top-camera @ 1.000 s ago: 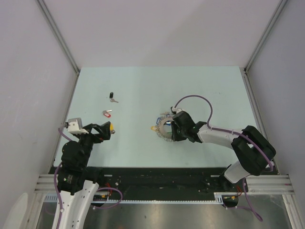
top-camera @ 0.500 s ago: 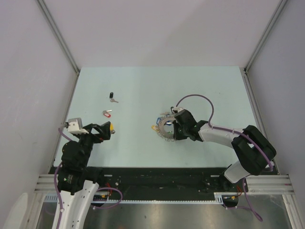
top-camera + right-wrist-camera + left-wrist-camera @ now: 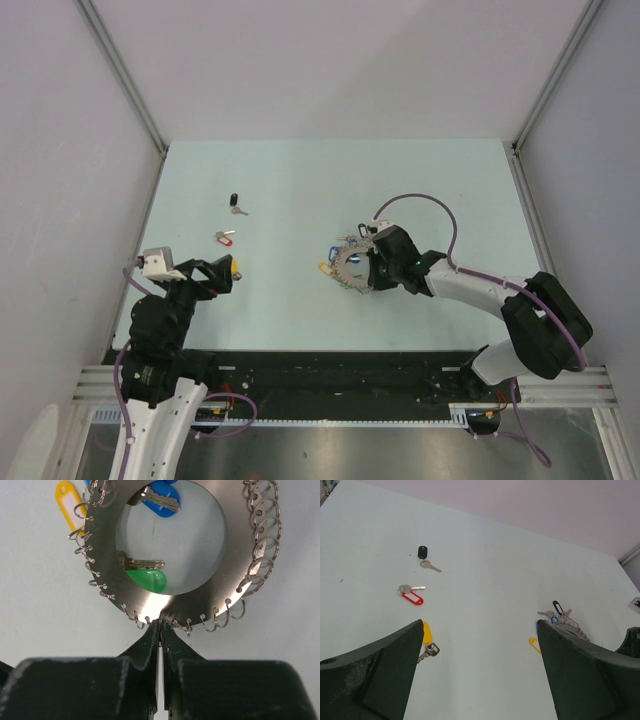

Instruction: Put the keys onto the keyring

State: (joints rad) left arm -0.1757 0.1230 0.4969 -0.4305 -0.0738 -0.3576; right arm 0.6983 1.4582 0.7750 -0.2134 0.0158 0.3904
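**Inspector:** Left side?

**Assistant:** The left pincer stands wide over the bench, holding nothing. The yellow key lies just beside it. The red key is farther off, and the black key is farthest.

**Inspector:** And to the right?

**Assistant:** The keyring lies flat at mid-bench, well apart from those keys. The right pincer is closed tight, with its tips at the ring's right rim.
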